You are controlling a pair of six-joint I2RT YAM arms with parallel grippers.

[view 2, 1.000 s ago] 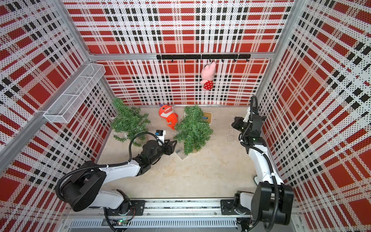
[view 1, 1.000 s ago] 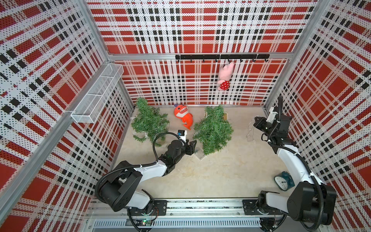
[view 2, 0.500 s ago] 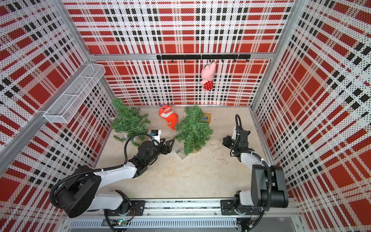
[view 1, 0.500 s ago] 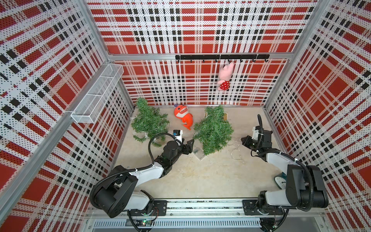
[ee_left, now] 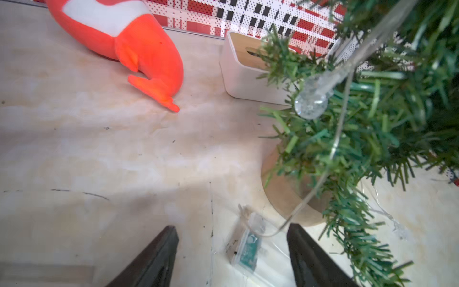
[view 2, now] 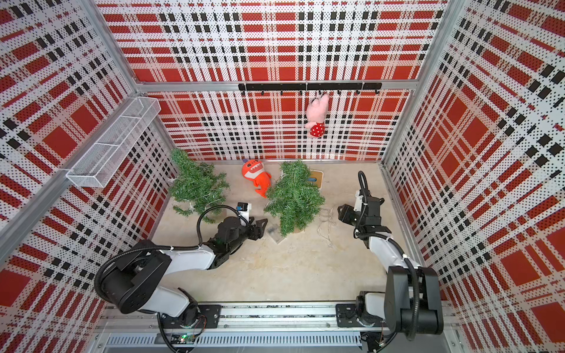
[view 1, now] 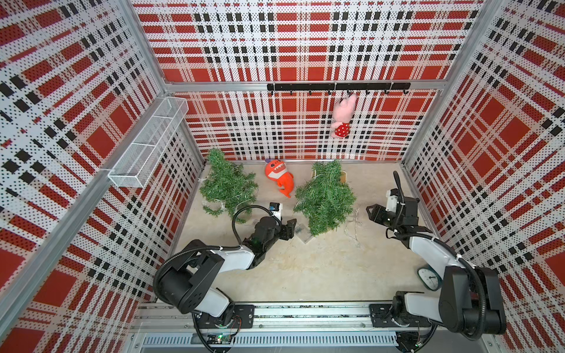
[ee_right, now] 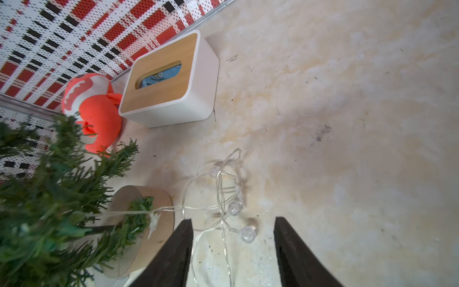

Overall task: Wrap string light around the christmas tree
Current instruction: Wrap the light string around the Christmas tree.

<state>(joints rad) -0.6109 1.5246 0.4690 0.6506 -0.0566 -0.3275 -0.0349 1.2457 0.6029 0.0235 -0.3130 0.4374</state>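
Your left gripper (view 1: 289,227) sits just left of centre in both top views. Its arm reaches low from the lower-left base, with the forearm close over the table (view 1: 305,275) and the wrist pointing right at the foot of the christmas tree (view 1: 325,198). In the left wrist view the jaws stand well apart and clamp nothing.

Your right gripper (view 1: 371,212) is at the right of centre. Its arm rises from the lower-right base and bends at the elbow, and the wrist is turned left towards the same tree. Its jaws are also spread wide and empty, as the right wrist view (ee_right: 233,221) shows.

The christmas tree stands upright at centre frame on a round wooden base (ee_right: 141,223). A second tree (view 1: 227,186) stands to its left, against the side wall. An orange plush toy (view 1: 279,178) lies between the two, and a white tissue box (ee_right: 171,77) with a wooden lid sits behind the centre tree.

The string light (view 1: 354,226) lies mostly in a loose tangle on the table, between the tree and your right gripper. One strand with a clear bulb (ee_left: 310,106) runs through the branches down to the small battery pack (ee_left: 246,248). That pack lies on the table at the lower edge of the left wrist view, between the left fingertips.
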